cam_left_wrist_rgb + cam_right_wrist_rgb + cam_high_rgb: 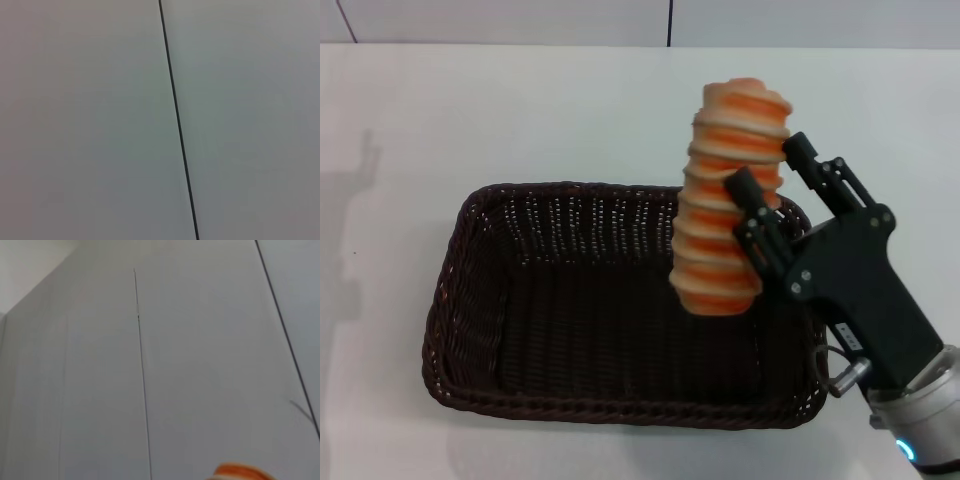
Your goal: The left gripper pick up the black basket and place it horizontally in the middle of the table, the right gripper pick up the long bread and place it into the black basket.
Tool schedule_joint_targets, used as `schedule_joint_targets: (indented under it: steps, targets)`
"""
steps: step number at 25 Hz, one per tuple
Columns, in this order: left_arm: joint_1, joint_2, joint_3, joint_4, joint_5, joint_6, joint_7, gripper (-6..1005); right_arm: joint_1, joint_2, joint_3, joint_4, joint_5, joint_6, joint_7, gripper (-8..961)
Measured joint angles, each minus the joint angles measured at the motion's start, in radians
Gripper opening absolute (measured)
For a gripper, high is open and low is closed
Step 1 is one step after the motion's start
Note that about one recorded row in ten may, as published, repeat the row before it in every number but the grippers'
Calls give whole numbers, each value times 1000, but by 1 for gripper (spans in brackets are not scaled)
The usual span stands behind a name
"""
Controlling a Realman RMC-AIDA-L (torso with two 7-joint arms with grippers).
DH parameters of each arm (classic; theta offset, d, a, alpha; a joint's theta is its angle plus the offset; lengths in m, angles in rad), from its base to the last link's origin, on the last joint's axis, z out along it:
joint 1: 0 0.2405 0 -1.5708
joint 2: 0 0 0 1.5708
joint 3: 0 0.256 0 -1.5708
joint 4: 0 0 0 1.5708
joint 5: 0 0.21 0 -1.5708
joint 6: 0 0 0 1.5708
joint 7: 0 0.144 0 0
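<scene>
The black basket (570, 300) lies lengthwise across the middle of the white table (520, 110), open side up. My right gripper (767, 180) is opening around the long bread (730, 200), an orange and cream striped loaf nearly upright above the basket's right part. One end of the loaf also shows in the right wrist view (240, 471). The right arm comes in from the lower right with a blue light. The left gripper is out of view; the left wrist view shows only a grey wall.
A grey wall with a dark seam (670, 22) runs behind the table's far edge. Bare tabletop surrounds the basket on the left, far side and right.
</scene>
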Motion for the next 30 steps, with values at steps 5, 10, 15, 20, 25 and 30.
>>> schedule_joint_targets:
  steps: [5,10,15,20,25,30]
  targets:
    - [3,1,-1,1,0,0,0,799,2,-4,2,9,1,14,7,494]
    - [6,0,-2,4,0,0,-1,799,-2,-6,3,19,5,13,9,606]
    - [10,0,0,7,0,0,0,799,-93,-9,100,7,71,-65,9,833]
    - [22,0,-2,10,-1,-3,-5,799,-229,-9,275,-46,149,-155,15,833]
    - [42,-1,0,12,-3,-5,-9,799,-314,-6,398,-81,195,-166,24,833]
    - [56,-2,0,18,-5,-6,-9,799,-332,-4,406,-100,300,-153,36,833]
